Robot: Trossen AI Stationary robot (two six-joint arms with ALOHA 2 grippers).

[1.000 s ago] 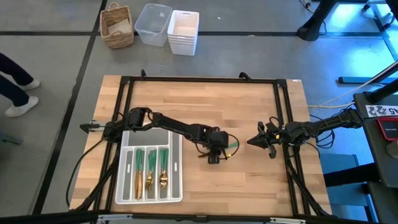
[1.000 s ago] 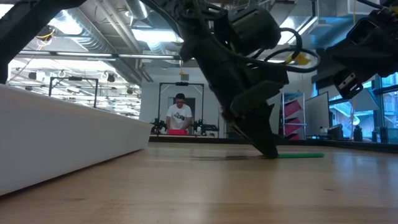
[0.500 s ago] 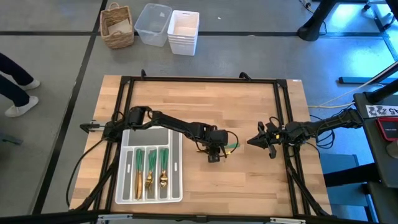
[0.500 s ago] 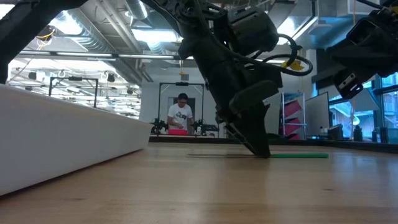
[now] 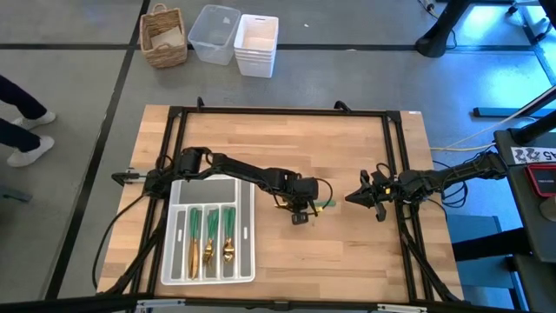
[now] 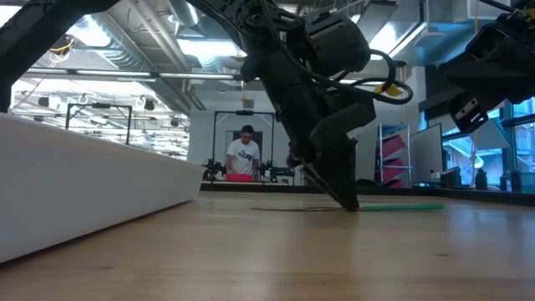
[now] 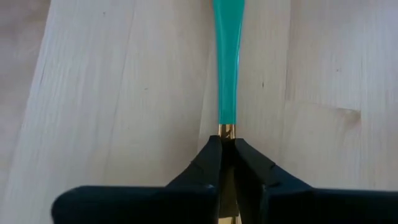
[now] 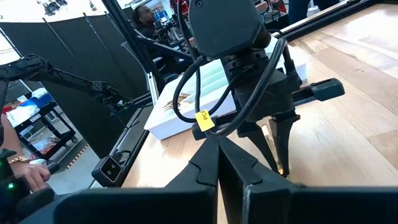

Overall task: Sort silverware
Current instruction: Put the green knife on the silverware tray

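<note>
The left tool (image 7: 225, 155) is clamped on the gold neck of a green-handled utensil (image 7: 226, 62) that lies flat on the tabletop (image 5: 347, 156) near its middle, tips touching the wood. The right tool (image 5: 355, 197) hangs pinched together and empty toward the right edge. Near the left front corner sits the white tray (image 5: 176, 271), holding more green-handled silverware (image 5: 209, 236) in its slots.

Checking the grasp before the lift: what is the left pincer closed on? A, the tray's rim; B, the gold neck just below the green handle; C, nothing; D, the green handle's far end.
B: in the left wrist view the left pincer pinches the utensil at its gold neck.
</note>
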